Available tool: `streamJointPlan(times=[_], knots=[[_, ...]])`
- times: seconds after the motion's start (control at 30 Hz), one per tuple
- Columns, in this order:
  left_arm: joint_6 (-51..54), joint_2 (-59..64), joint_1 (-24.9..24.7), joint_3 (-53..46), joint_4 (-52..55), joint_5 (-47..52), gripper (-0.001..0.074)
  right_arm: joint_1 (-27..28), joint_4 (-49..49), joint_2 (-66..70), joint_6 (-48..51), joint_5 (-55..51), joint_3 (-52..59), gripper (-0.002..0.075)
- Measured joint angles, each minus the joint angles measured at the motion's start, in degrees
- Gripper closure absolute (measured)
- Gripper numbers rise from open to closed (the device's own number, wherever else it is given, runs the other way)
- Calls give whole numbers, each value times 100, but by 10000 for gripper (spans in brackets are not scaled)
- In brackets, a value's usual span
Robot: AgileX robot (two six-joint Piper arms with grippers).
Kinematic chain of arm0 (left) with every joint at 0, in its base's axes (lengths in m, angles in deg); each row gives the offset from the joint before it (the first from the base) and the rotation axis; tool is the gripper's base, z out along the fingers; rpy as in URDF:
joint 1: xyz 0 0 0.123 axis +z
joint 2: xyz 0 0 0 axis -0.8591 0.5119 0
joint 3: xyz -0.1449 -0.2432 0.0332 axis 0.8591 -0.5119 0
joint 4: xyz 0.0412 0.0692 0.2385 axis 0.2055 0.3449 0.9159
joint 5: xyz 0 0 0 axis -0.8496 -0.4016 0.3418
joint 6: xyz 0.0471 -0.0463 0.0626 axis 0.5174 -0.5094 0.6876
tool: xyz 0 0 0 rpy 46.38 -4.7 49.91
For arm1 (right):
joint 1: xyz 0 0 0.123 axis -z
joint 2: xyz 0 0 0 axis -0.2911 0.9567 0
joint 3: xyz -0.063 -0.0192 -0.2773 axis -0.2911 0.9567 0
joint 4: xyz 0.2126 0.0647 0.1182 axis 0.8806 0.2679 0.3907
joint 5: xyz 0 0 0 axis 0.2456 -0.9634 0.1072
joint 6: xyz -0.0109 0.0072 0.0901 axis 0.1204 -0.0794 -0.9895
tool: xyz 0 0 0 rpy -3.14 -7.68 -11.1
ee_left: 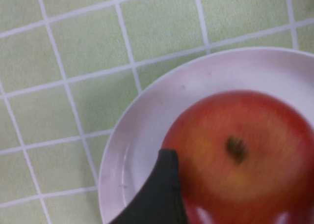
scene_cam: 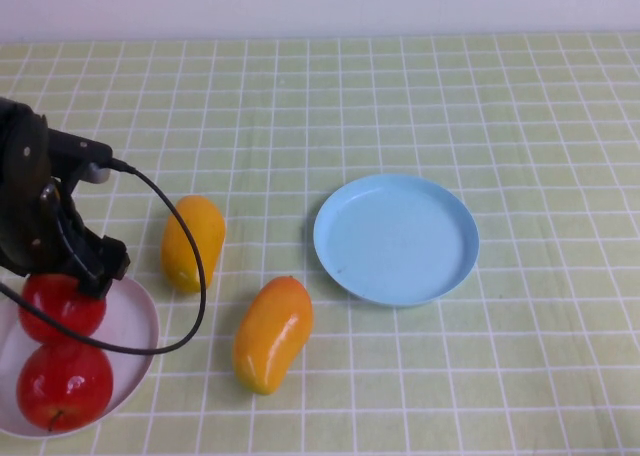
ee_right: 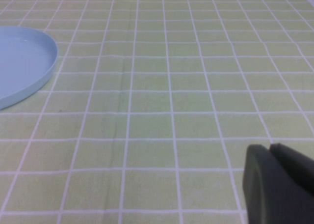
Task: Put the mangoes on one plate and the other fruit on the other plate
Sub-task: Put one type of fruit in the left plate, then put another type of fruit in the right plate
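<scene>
Two red apples (scene_cam: 62,306) (scene_cam: 64,384) lie on the white plate (scene_cam: 135,326) at the near left. My left gripper (scene_cam: 75,276) hangs just above the farther apple (ee_left: 245,150), open, with its jaws straddling the fruit as it rests on the white plate (ee_left: 147,116); one dark finger (ee_left: 164,189) shows at the apple's side. Two mangoes (scene_cam: 193,241) (scene_cam: 272,333) lie on the cloth between the plates. The light blue plate (scene_cam: 396,238) holds nothing. My right gripper (ee_right: 272,150) is shut and hovers low over bare cloth, to the right of the blue plate (ee_right: 19,62).
A green checked cloth (scene_cam: 520,126) covers the whole table. The left arm's black cable (scene_cam: 195,276) loops down past the nearer end of the left mango. The right arm is out of the high view.
</scene>
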Motion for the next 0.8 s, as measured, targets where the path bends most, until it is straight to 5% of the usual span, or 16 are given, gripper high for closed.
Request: streamJointPlan(times=[0.37,0.47,0.6,0.8], knots=[[-380,-1402,-22,251,-24,849,85,0,0,0,0,0,0,743],[-712,-2084,-22,274,-24,1113,230,0,0,0,0,0,0,742],[-814,-3005,-22,288,-24,1461,601,0,0,0,0,0,0,742],[-840,-4293,-22,35,-37,1745,720,0,0,0,0,0,0,742]])
